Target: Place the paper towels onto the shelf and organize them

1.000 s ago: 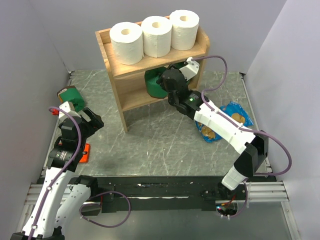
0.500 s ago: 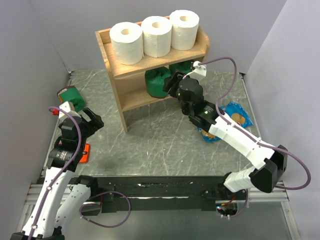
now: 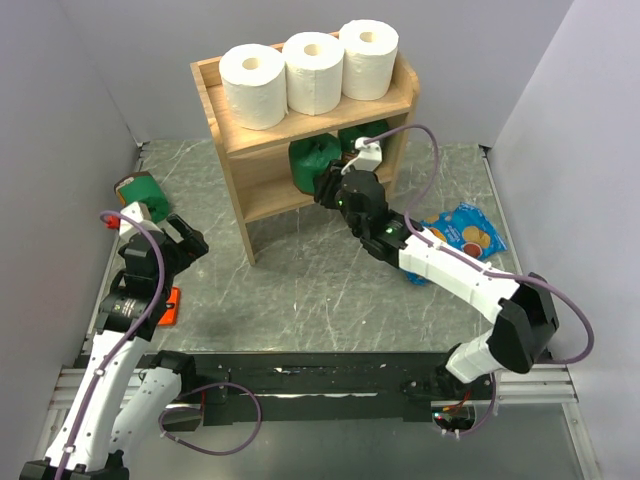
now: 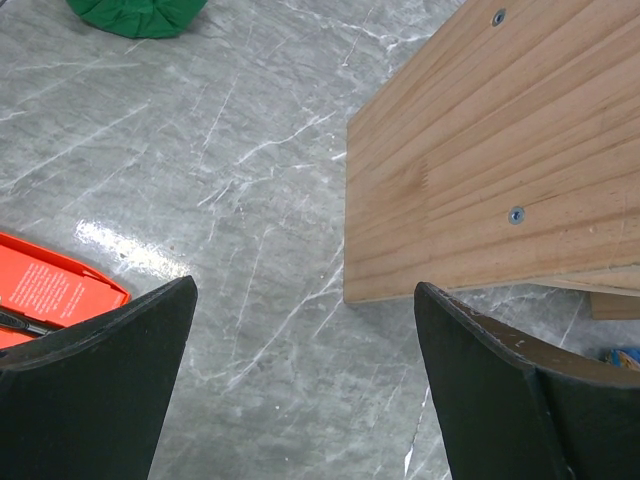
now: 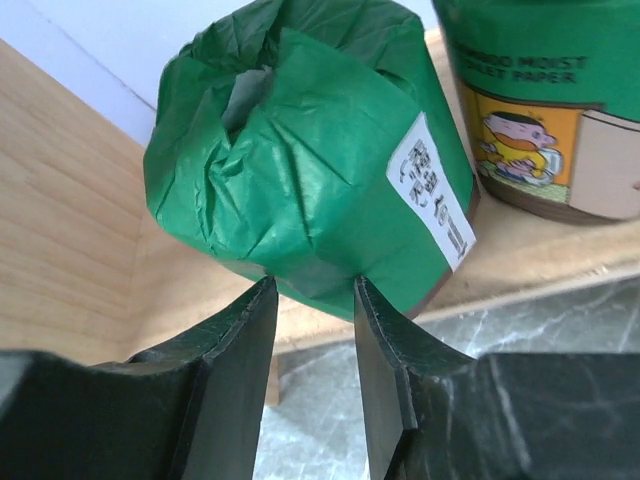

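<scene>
While right pincer [image 5: 312, 290] is hovering, fingers narrowly apart: green package [image 5: 300, 150] sitting just beyond its tips.
Paper towels [image 3: 314, 72]: standing atop the shelf [image 3: 237, 200], above that pincer.
Left pincer [image 4: 305, 288]: gaping wide, shelf side ahead.

Grey marble table [image 3: 300, 290], wooden shelf [image 3: 235, 195] standing on it, three paper towels [image 3: 312, 75] on top, green packages [image 3: 312, 162] on lower tier
</scene>
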`<action>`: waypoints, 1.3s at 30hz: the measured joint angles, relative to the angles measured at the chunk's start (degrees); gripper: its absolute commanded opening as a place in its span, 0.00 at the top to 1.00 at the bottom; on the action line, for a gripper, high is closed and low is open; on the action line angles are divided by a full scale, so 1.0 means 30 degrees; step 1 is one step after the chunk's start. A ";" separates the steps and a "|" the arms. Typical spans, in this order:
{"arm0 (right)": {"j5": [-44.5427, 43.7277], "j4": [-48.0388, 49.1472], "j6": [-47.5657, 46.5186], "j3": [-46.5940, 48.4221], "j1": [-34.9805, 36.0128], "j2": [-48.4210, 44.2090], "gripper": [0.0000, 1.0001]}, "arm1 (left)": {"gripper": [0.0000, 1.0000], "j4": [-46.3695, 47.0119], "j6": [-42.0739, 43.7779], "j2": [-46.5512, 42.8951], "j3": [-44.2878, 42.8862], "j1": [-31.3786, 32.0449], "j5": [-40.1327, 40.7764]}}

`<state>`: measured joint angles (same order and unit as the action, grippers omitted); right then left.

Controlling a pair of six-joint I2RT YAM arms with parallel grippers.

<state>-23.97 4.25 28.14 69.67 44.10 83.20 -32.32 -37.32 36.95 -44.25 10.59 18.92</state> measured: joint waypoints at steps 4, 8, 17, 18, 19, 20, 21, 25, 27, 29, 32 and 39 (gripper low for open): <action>-0.0058 0.0692 -0.0262 0.0430 -0.0051 0.0867 0.55 | 0.04 0.0000 -0.0007 0.0036 0.0000 0.0007 0.0022; -0.0197 0.0998 -0.0277 0.0976 -0.0372 0.1559 0.55 | 0.04 0.0000 -0.0087 0.0146 0.0000 0.0000 0.0168; 0.0022 0.1209 -0.0284 0.0998 -0.1814 0.1727 0.54 | 0.03 -0.0022 -0.0350 0.0634 0.0000 0.0007 0.0510; 0.0160 0.1246 -0.0335 0.0998 -0.1902 0.1727 0.54 | 0.03 -0.0022 -0.0372 0.0699 0.0000 0.0007 0.0597; 0.0270 0.1275 -0.0364 0.0991 -0.1953 0.1727 0.53 | 0.03 -0.0022 -0.0401 0.0750 0.0000 0.0000 0.0670; 0.0466 0.1297 -0.0430 0.0991 -0.2018 0.1712 0.53 | 0.04 -0.0022 -0.0423 0.0801 0.0000 0.0007 0.0729; 0.0699 0.1297 -0.0503 0.0969 -0.2040 0.1661 0.52 | 0.04 -0.0036 -0.0430 0.0896 0.0000 0.0007 0.0831; 0.2164 0.1523 -0.0962 -0.0182 -0.2055 0.0525 0.50 | 0.04 -0.0408 -0.0437 0.1530 -0.0197 0.0000 0.1486; 0.3075 0.1399 -0.1188 -0.1042 -0.2055 -0.0656 0.49 | 0.04 -0.0954 -0.0495 0.2120 -0.0678 0.0000 0.1945; 0.4007 0.1202 -0.1348 -0.2018 -0.2055 -0.2178 0.48 | 0.02 -0.1428 -0.0612 0.2739 -0.1435 -0.0044 0.2426; 0.5195 0.1020 -0.1421 -0.3657 -0.2047 -0.4852 0.45 | 0.01 -0.1902 -0.0780 0.3570 -0.3067 -0.0452 0.2761; 0.7686 -0.0087 -0.1311 -0.7919 -0.2033 -1.1730 0.22 | 0.03 -0.1851 -0.0335 0.7133 -0.7803 -0.3162 0.2863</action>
<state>-0.91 3.99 24.21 45.91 38.00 48.01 -37.87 -38.33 58.35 -67.66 1.10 27.51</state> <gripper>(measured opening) 0.684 0.975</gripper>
